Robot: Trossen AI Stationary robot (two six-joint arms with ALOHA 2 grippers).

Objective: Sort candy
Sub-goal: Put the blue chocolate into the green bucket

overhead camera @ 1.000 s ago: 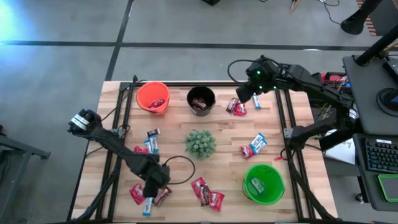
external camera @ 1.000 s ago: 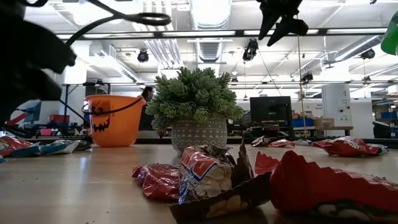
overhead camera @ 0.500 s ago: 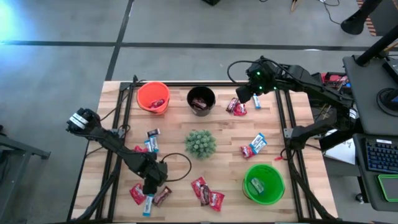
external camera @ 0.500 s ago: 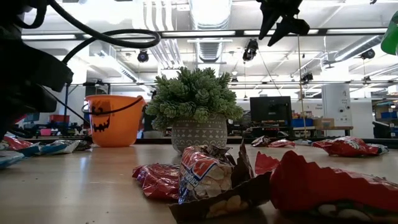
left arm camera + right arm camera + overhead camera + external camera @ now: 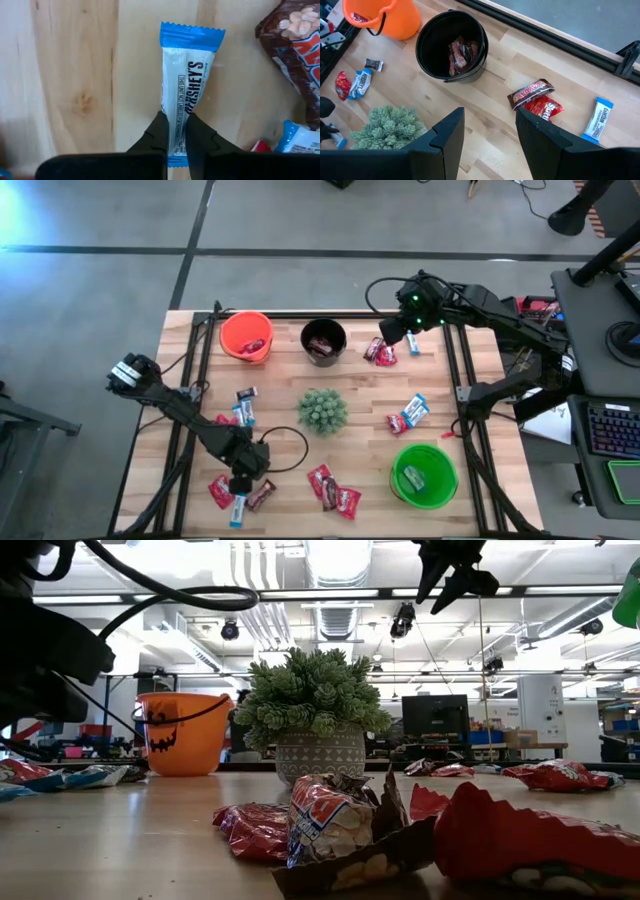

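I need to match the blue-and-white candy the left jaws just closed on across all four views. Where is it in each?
High view: blue-and-white candy at the near left table edge, under the left gripper.
Low view: not identifiable.
Left wrist view: centre, pinched between the jaws.
Right wrist view: not in it.
Shared landmark: the brown candy beside it, also in the left wrist view.

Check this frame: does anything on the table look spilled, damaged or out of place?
Nothing looks spilled or damaged. Loose candy lies scattered on the table, as expected for sorting. The non-candy items include the three buckets and the green plant at the centre. The left gripper is shut on a blue-and-white bar.
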